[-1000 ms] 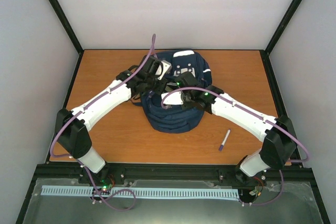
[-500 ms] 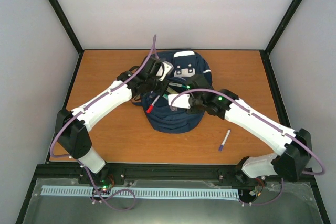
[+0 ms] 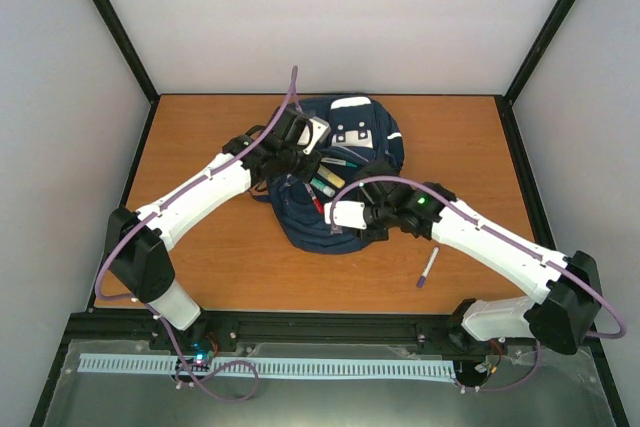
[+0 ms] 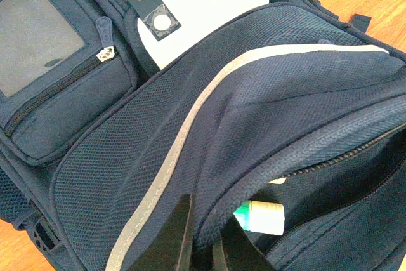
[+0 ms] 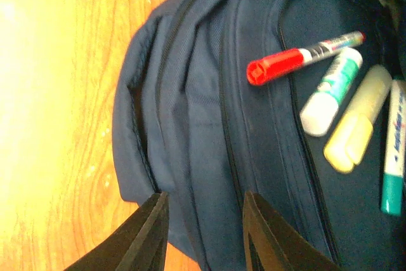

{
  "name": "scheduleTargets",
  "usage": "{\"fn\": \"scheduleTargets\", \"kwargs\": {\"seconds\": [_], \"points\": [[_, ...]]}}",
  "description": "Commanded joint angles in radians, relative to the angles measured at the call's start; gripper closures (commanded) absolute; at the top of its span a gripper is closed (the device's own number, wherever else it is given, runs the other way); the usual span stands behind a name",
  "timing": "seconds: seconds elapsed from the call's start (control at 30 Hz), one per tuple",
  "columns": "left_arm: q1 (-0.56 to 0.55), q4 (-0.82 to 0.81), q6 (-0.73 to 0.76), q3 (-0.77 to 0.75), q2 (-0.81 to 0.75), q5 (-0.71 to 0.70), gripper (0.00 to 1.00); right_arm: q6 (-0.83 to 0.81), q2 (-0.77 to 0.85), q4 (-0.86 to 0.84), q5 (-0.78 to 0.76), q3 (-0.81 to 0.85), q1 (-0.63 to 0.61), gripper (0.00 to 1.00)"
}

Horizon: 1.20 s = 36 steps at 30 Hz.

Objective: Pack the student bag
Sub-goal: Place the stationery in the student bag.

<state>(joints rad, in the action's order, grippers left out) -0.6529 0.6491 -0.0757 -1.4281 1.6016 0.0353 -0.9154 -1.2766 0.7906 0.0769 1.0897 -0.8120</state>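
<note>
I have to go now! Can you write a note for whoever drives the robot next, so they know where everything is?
The left gripper is shut on the student bag, pinching the edge of its opening to hold it open.
The right gripper is open and empty, above the bag's front edge.
Done: in the opening lie a red marker (across the zip edge), a green-and-white marker, a yellow highlighter and a green-capped marker.
Left: a purple pen lies on the table by the right arm. It probably goes in next.
</note>
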Motion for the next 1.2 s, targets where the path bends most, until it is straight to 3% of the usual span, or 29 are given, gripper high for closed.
{"fn": "scheduleTargets", "kwargs": {"seconds": [0.0,0.37,0.7,0.9,1.17], "points": [[-0.004,-0.018,-0.036,-0.063,-0.026,0.021,0.99,0.063,-0.052,-0.085,0.012,0.021,-0.068,0.66],[-0.002,-0.014,-0.035,-0.061,-0.031,0.020,0.99,0.120,-0.242,-0.240,-0.127,0.140,-0.191,0.77],[-0.002,-0.013,-0.033,-0.060,-0.045,0.024,0.99,0.063,-0.345,-0.310,-0.339,0.144,-0.183,0.88],[-0.002,-0.012,-0.035,-0.060,-0.050,0.031,0.99,-0.010,-0.364,-0.381,-0.445,0.115,-0.155,0.89],[-0.002,-0.012,-0.035,-0.055,-0.058,0.031,0.99,-0.022,-0.430,-0.401,-0.468,0.156,-0.102,0.89]]}}
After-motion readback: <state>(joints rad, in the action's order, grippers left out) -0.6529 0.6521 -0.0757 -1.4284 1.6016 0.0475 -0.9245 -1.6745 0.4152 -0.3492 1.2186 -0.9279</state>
